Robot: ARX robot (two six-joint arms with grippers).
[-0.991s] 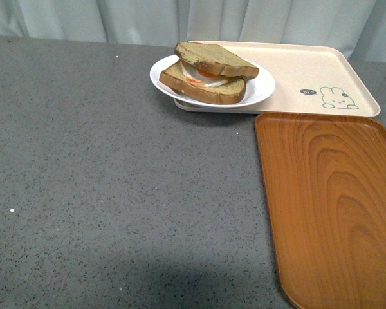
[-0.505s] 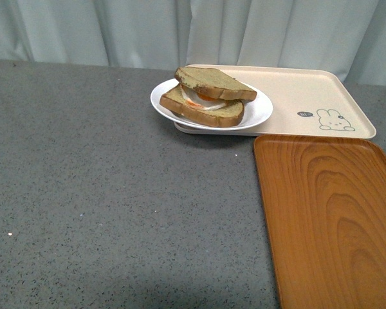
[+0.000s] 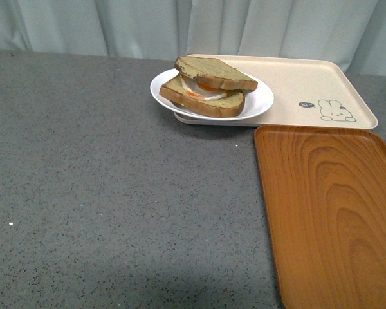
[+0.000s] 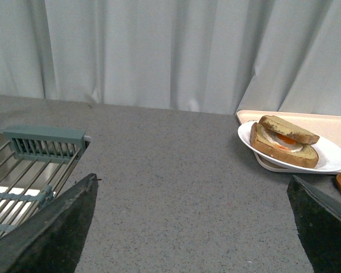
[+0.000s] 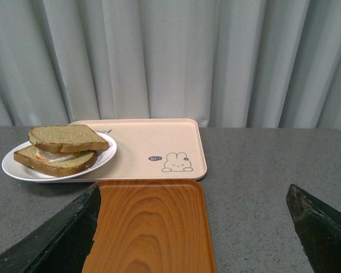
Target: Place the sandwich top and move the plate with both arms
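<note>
Where it caps the egg, sandwich top (image 3: 215,72) sits askew.

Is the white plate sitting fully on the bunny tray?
No, the plate rests only partly on the beige tray; its left side overhangs the tray's edge above the grey table.

kitchen | grey counter (image 3: 103,193) | sink rack (image 4: 28,176) | curtain (image 5: 159,57)

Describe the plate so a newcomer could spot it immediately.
Find the beige rabbit-print tray at the far side of the grey table. The plate overhangs that tray's left end. It is the only round white dish, carrying an egg sandwich.
</note>
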